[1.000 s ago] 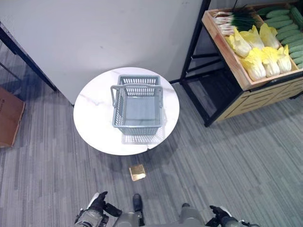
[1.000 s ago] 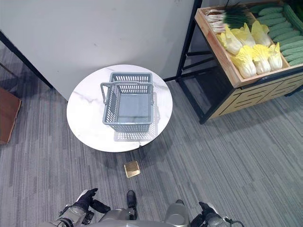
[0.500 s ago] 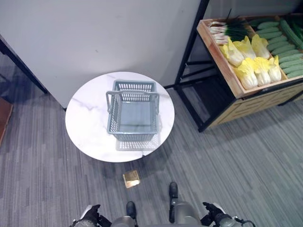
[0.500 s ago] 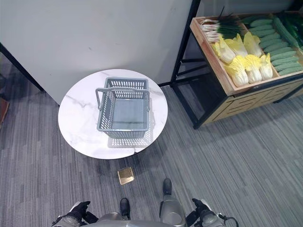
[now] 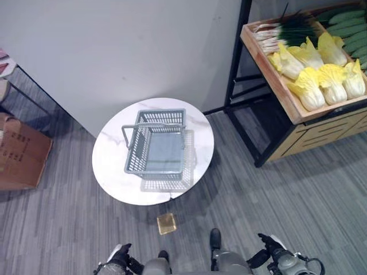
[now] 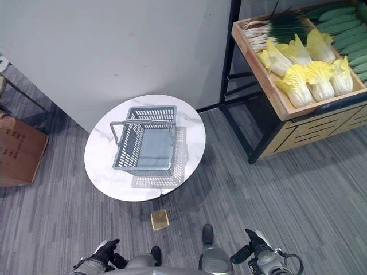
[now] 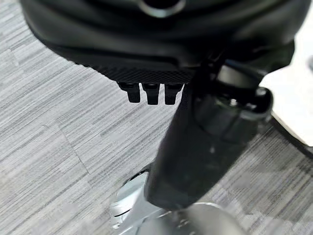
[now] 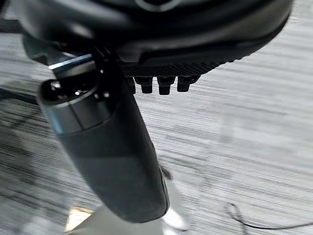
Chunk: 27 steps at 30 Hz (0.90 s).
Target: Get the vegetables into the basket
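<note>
- My whole view has shifted since a moment ago: that is my head camera moving, while the basket [image 5: 156, 149] sits just as it did in the middle of the round white counter [image 5: 109, 166], and both my hands remain low at my sides.
- The basket is empty, its handle upright.
- The vegetables, cabbages [image 5: 312, 86], scallions [image 5: 287, 28] and cucumbers [image 5: 350, 26], lie in the wooden crate [image 5: 275, 80] on the shelf to my right, well apart from the basket.
- My left hand [image 5: 119, 256] hangs with fingers relaxed, holding nothing; my right hand [image 5: 269, 245] likewise.
- I judge I am at the approach stage: nothing picked.
- Next I should close on the shelf and reach with my right hand for a cabbage.
</note>
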Tool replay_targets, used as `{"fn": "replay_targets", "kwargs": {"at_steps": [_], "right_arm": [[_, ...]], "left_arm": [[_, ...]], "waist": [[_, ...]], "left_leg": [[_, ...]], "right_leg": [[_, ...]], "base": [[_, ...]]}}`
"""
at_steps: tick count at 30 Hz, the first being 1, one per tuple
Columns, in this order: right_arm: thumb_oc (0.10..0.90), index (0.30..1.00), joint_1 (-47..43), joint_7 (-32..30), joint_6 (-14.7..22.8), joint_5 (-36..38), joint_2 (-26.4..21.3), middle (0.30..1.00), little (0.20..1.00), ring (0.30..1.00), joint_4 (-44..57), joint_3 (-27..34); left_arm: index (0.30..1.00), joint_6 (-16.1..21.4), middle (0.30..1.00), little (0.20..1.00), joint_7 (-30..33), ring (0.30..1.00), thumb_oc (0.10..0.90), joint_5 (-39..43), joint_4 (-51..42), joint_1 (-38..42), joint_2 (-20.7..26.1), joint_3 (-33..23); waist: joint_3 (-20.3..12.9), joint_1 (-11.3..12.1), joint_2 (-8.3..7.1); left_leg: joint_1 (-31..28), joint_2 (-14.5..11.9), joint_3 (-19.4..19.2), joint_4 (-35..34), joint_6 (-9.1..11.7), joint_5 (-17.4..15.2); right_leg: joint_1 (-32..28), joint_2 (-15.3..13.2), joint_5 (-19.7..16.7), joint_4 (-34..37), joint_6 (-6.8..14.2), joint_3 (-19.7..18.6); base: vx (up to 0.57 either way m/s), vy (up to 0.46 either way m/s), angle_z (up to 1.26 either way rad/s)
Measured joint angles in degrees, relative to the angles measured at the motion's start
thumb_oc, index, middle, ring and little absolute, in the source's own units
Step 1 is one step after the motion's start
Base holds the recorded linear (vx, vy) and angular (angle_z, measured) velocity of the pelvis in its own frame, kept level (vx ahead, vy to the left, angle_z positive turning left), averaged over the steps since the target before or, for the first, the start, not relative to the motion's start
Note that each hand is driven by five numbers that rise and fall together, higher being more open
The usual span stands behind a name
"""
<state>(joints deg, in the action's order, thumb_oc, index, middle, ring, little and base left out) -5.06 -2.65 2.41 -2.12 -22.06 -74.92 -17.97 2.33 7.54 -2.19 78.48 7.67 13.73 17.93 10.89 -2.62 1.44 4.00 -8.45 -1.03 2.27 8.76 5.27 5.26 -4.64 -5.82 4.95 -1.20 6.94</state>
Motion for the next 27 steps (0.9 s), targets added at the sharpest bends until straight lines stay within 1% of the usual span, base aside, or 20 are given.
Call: {"fn": "replay_targets", "kwargs": {"at_steps": [2, 3, 4, 5, 6, 7, 8, 9, 10, 11, 12, 13, 15, 17, 20, 21, 22, 23, 26, 27], "right_arm": [[0.9, 1.0, 0.65, -0.31, -0.29, 0.22, 0.02, 1.0, 1.0, 1.0, -0.42, 0.88], [0.9, 1.0, 0.89, -0.36, -0.4, 0.24, 0.0, 1.0, 1.0, 1.0, -0.38, 0.98], [0.9, 1.0, 0.97, -0.57, -0.43, 0.24, -0.23, 1.0, 1.0, 1.0, -0.16, 1.17], [0.9, 1.0, 1.08, -0.7, -0.25, 0.25, -0.2, 1.0, 1.0, 1.0, 0.33, 1.2], [0.9, 1.0, 1.33, -0.89, -0.05, 0.25, -0.11, 1.0, 1.0, 1.0, 0.53, 1.31], [0.9, 1.0, 1.64, -0.92, -0.03, 0.25, -0.15, 1.0, 1.0, 1.0, 0.81, 1.36], [0.9, 1.0, 2.2, -0.99, -0.05, 0.24, -0.24, 1.0, 1.0, 1.0, 0.8, 1.47], [0.9, 1.0, 2.26, -1.17, -0.24, 0.27, 1.08, 1.0, 1.0, 1.0, 0.85, 1.71], [0.9, 1.0, 2.62, -0.97, -0.19, 0.27, 1.93, 1.0, 1.0, 1.0, 0.99, 1.7], [0.9, 1.0, 3.14, -0.9, -0.19, 0.25, 2.87, 1.0, 1.0, 1.0, 1.05, 1.62], [0.9, 1.0, 3.79, -0.75, -0.36, 0.24, 4.34, 1.0, 1.0, 1.0, 1.02, 1.28], [0.9, 1.0, 4.25, -0.65, -0.44, 0.22, 5.1, 1.0, 1.0, 1.0, 1.05, 1.04], [0.9, 1.0, 4.63, -0.32, -0.54, 0.19, 6.45, 1.0, 1.0, 1.0, 1.05, 0.61], [0.9, 1.0, 4.63, -0.28, -1.13, -0.26, 6.65, 1.0, 1.0, 1.0, 0.79, -0.15], [0.9, 1.0, 4.74, -0.3, -1.0, -0.04, 6.7, 1.0, 1.0, 1.0, 0.16, 0.87], [0.9, 1.0, 4.94, -0.35, -0.82, 0.12, 6.67, 1.0, 1.0, 1.0, 0.04, 2.18], [0.9, 1.0, 5.04, -0.44, -0.74, 1.06, 6.75, 1.0, 1.0, 1.0, -0.91, 5.97], [0.9, 1.0, 5.07, -0.86, -0.84, 1.59, 6.66, 1.0, 1.0, 1.0, -1.33, 7.11], [0.9, 1.0, 5.32, -1.78, -1.03, 2.52, 4.49, 1.0, 1.0, 1.0, -1.31, 9.07], [0.9, 1.0, 4.91, -3.4, -1.23, 2.66, 1.81, 1.0, 1.0, 1.0, -0.8, 11.24]], "left_arm": [[1.0, -0.07, 1.0, 1.0, 0.76, 1.0, 0.9, -0.04, 0.03, -0.03, 0.12, 0.57], [1.0, -0.07, 1.0, 1.0, 0.99, 1.0, 0.9, -0.05, -0.35, -0.02, 0.18, 0.76], [1.0, 0.05, 1.0, 1.0, 1.17, 1.0, 0.9, -0.03, -1.41, -1.84, 0.34, 0.61], [1.0, 0.03, 1.0, 1.0, 1.13, 1.0, 0.9, -0.04, -1.61, -2.34, 0.27, 0.65], [1.0, 0.03, 1.0, 1.0, 1.07, 1.0, 0.9, -0.07, -1.7, -2.38, 0.11, 0.68], [1.0, 0.03, 1.0, 1.0, 0.93, 1.0, 0.9, -0.16, -1.84, -2.65, -0.43, 0.94], [1.0, 0.04, 1.0, 1.0, 0.94, 1.0, 0.9, -0.17, -2.08, -2.59, -0.74, 1.57], [1.0, 0.03, 1.0, 1.0, 1.02, 1.0, 0.9, -0.42, -2.14, -2.27, -0.2, 2.36], [1.0, 0.03, 1.0, 1.0, 1.2, 1.0, 0.9, -0.8, -2.25, -2.31, 0.45, 2.73], [1.0, 0.04, 1.0, 1.0, 1.12, 1.0, 0.9, -0.96, -2.37, -2.17, 1.1, 2.74], [1.0, 0.09, 1.0, 1.0, 0.85, 1.0, 0.9, -1.12, -2.39, -2.44, 1.83, 2.67], [1.0, 0.09, 1.0, 1.0, 0.88, 1.0, 0.9, -1.12, -2.53, -2.55, 2.01, 2.62], [1.0, 0.1, 1.0, 1.0, 0.89, 1.0, 0.9, -1.12, -2.56, -2.64, 2.08, 2.5], [1.0, 0.24, 1.0, 1.0, 0.87, 1.0, 0.9, -1.1, -2.59, -2.8, 2.12, 1.9], [1.0, 0.43, 1.0, 1.0, 0.83, 1.0, 0.9, -0.89, -2.24, -3.4, 2.21, -0.62], [1.0, 0.46, 1.0, 1.0, 0.83, 1.0, 0.9, -0.66, -2.06, -3.62, 2.24, -0.75], [1.0, 0.55, 1.0, 1.0, 0.79, 1.0, 0.9, 0.11, -1.87, -4.38, 1.93, -3.5], [1.0, 0.54, 1.0, 1.0, 0.84, 1.0, 0.9, 0.82, -1.81, -5.02, 1.79, -4.87], [1.0, 0.54, 1.0, 1.0, 0.88, 1.0, 0.9, 2.27, -1.81, -6.33, 2.13, -5.29], [1.0, 0.51, 1.0, 1.0, 0.9, 1.0, 0.9, 2.28, -1.73, -6.76, 2.05, -5.26]], "waist": [[0.01, 0.14, -0.01], [0.0, 0.17, 0.0], [-0.09, 0.27, 0.16], [-0.16, 0.0, 0.28], [-0.17, -0.15, 0.3], [-0.94, -0.29, 1.59], [-0.94, -0.61, 1.68], [-0.88, -0.35, 0.78], [-1.33, -0.35, -0.46], [-1.46, -0.42, -1.36], [-1.52, -0.34, -2.22], [-1.75, -0.31, -2.81], [-1.78, -0.17, -3.0], [-1.67, 0.13, -3.13], [-1.55, 0.08, -3.54], [-1.63, 0.04, -3.65], [-1.84, 0.04, -3.73], [-2.11, 0.02, -3.76], [-3.78, 0.12, -3.85], [-4.17, 0.13, -3.83]], "left_leg": [[0.32, -1.52, -0.14, -4.4, 0.41, 0.26], [0.11, -1.81, -0.2, -4.99, 0.41, 0.24], [-0.53, -2.27, -1.73, -5.45, 0.32, 0.26], [-0.86, -1.87, -1.83, -4.97, -0.18, 0.18], [-1.51, -1.24, -1.87, -4.83, -0.78, -0.16], [-2.5, 0.11, -2.16, -5.03, -2.23, -0.73], [-2.9, 0.5, -3.0, -5.38, -4.04, -1.85], [-3.65, 1.57, -4.08, -6.47, -5.66, -1.6], [-3.83, 2.75, -4.6, -7.37, -6.19, -1.3], [-3.81, 3.72, -5.1, -7.56, -7.12, -1.36], [-4.22, 5.39, -5.97, -7.36, -8.03, -1.62], [-4.46, 6.3, -6.32, -7.36, -8.35, -1.65], [-4.76, 7.28, -6.88, -7.36, -9.06, -2.12], [-5.31, 7.77, -7.63, -7.35, -9.34, -2.38], [-6.44, 7.3, -8.17, -7.36, -9.16, -2.83], [-6.79, 7.1, -8.28, -7.38, -9.02, -3.09], [-7.82, 6.74, -8.65, -7.63, -8.92, -3.83], [-8.26, 6.5, -8.74, -7.64, -8.88, -4.15], [-8.16, 5.54, -8.69, -7.65, -8.46, -4.47], [-8.24, 5.18, -8.64, -7.62, -8.2, -4.44]], "right_leg": [[-0.02, 0.16, -0.02, -0.03, 0.05, -0.17], [0.28, 0.27, -0.09, -0.03, 0.18, -0.42], [1.0, 0.49, -0.49, -0.43, 0.87, -1.81], [0.97, 0.54, -0.6, -0.54, 1.01, -2.03], [0.95, 0.52, -0.95, -0.5, 1.53, -2.23], [0.98, 0.84, -1.5, -0.73, 2.33, -2.45], [1.58, 1.18, -2.02, -1.15, 3.07, -2.46], [2.1, 0.15, -1.62, -2.19, 3.52, -3.43], [2.9, -0.85, -1.35, -2.58, 3.84, -4.03], [3.3, -1.84, -1.73, -3.06, 4.36, -4.54], [3.71, -3.7, -2.2, -3.98, 6.05, -5.31], [3.74, -4.65, -2.87, -4.21, 6.74, -5.33], [3.75, -5.56, -3.13, -4.26, 7.72, -5.29], [3.65, -5.85, -3.44, -4.2, 8.17, -5.3], [2.6, -5.34, -3.45, -3.76, 8.2, -5.23], [2.25, -5.15, -3.34, -3.56, 8.18, -5.26], [0.87, -4.77, -3.07, -2.55, 8.07, -5.25], [-0.05, -4.52, -3.06, -1.71, 8.08, -5.15], [-0.59, -3.72, -2.84, -0.54, 8.36, -4.72], [-1.02, -3.31, -2.99, -0.03, 8.04, -4.41]], "base": [[0.06, 0.152, 0.09], [0.05, 0.191, -0.44], [0.05, 0.209, -0.62], [0.04, 0.147, -0.72], [0.04, 0.196, -0.45], [0.02, 0.194, -0.39], [0.02, 0.256, -0.33], [0.0, 0.19, -0.24], [-0.01, 0.123, -0.19], [-0.02, 0.145, -0.21], [-0.02, 0.117, -0.16], [-0.02, 0.134, -0.14], [-0.01, 0.063, -0.12], [0.01, 0.05, -0.17], [0.05, 0.031, -0.12], [0.08, 0.01, -0.11], [0.06, -0.022, -0.12], [0.03, -0.035, -0.11], [0.01, -0.013, -0.01], [0.0, 0.0, 0.0]]}}
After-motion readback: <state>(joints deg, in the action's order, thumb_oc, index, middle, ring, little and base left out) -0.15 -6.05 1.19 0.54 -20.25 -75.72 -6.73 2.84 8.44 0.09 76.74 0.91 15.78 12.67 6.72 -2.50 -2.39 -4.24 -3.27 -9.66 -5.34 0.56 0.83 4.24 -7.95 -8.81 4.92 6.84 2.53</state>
